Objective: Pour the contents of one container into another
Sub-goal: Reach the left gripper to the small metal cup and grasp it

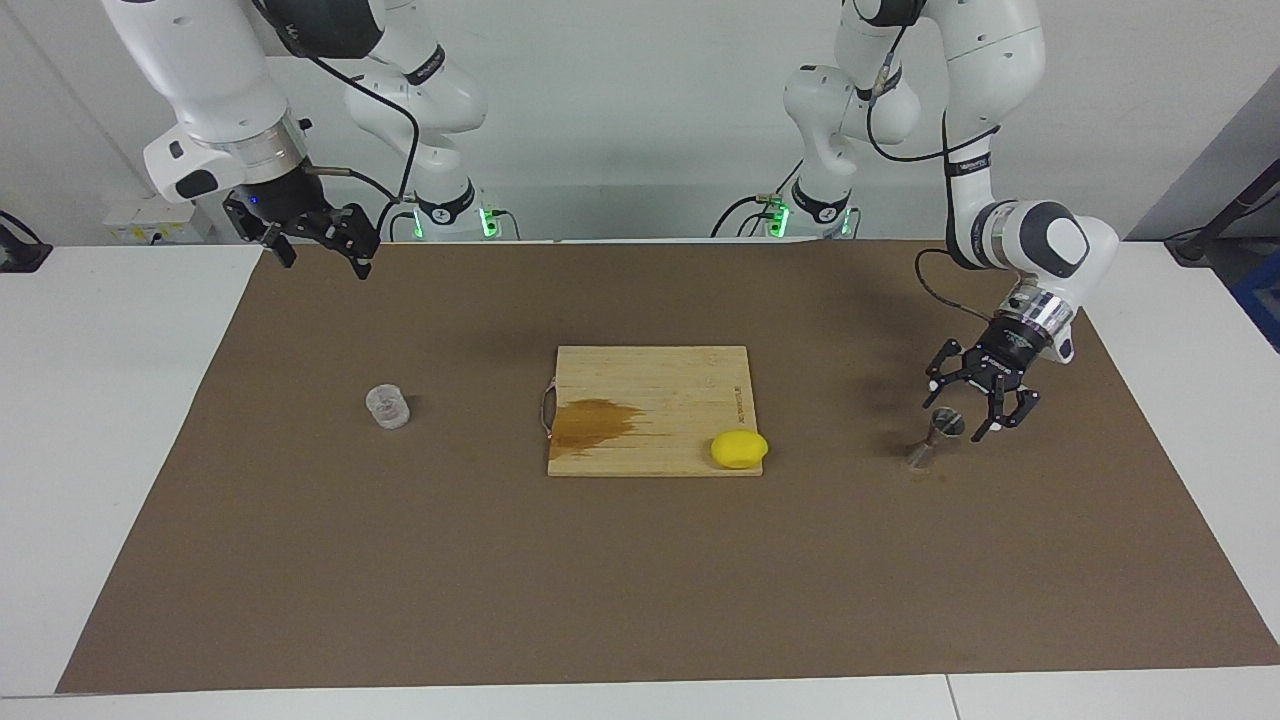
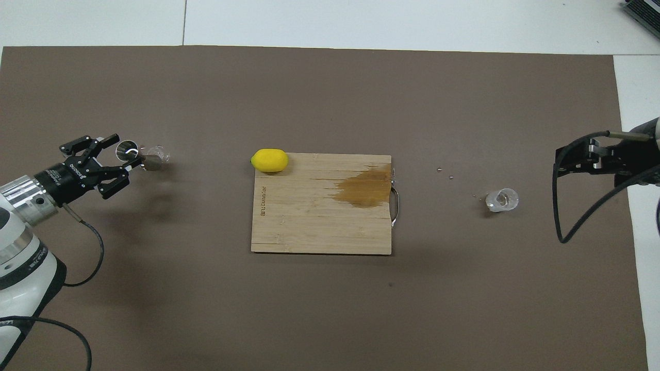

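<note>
A brown mat point(image 1: 640, 560) covers the white table point(image 1: 110, 420). Left gripper point(image 1: 957, 408) spread around the steel jigger point(image 1: 932, 438); right gripper point(image 1: 318, 243) waits, spread.

A small silver steel hourglass jigger point(image 2: 127, 150) stands near the brown mat's point(image 2: 309, 309) left-arm edge, the left gripper point(image 2: 119, 151) at its rim. A yellow lemon point(image 2: 269, 160) overlaps the wooden cutting board's point(image 2: 309, 221) corner.

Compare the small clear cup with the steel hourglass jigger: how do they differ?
The small clear textured cup is see-through and squat; the silver steel hourglass jigger is opaque and narrow-waisted. The cup stands alone toward the right arm's end; the jigger has the left gripper at its rim. Both stand upright on the brown mat.
</note>
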Tool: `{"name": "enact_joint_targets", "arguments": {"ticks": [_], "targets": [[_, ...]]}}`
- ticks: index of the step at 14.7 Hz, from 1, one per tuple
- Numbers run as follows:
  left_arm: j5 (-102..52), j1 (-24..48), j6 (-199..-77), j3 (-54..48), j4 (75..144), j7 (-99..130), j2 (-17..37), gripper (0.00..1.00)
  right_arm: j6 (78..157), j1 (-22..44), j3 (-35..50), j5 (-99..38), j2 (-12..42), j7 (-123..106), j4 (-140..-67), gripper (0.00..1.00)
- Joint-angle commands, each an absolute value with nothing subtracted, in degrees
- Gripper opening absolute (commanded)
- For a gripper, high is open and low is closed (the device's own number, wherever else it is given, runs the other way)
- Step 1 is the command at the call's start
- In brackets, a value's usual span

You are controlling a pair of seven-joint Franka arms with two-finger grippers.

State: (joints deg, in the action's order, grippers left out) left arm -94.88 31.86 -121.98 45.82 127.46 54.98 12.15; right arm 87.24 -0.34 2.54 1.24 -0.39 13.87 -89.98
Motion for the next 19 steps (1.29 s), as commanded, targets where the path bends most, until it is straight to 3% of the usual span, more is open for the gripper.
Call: {"name": "enact_joint_targets", "arguments": {"ticks": [1, 6, 7, 9, 10, 19], "targets": [[-96.50, 32.96, -123.31, 46.41, 128.50, 53.53, 12.22, 0.70, 89.12, -1.05, 2.64, 0.09, -1.23, 14.41, -91.41, 1.00], [-97.38, 32.87, -123.66, 46.41, 128.76, 52.38, 13.10, 0.69, 89.21, -1.05, 2.64, 0.09, -1.23, 14.85, -91.41, 1.00], [-97.38, 32.87, -123.66, 46.41, 128.76, 52.38, 13.10, 0.60, 89.12, -1.05, 2.64, 0.09, -1.23, 14.85, -91.41, 1.00], [-97.38, 32.87, -123.40, 46.41, 128.67, 52.12, 13.10, 0.30, 89.21, -1.05, 2.64, 0.09, -1.14, 14.85, -91.41, 1.00], [-97.38, 32.87, -123.40, 46.41, 128.67, 51.86, 13.10, 0.03, 89.12, -1.05, 2.64, 0.09, -1.14, 14.85, -91.41, 1.00], [-97.29, 32.96, -121.03, 46.49, 128.41, 52.03, 13.01, 0.00, 89.21, -1.49, 2.64, 0.09, -1.23, 14.94, -91.41, 1.00]]}}
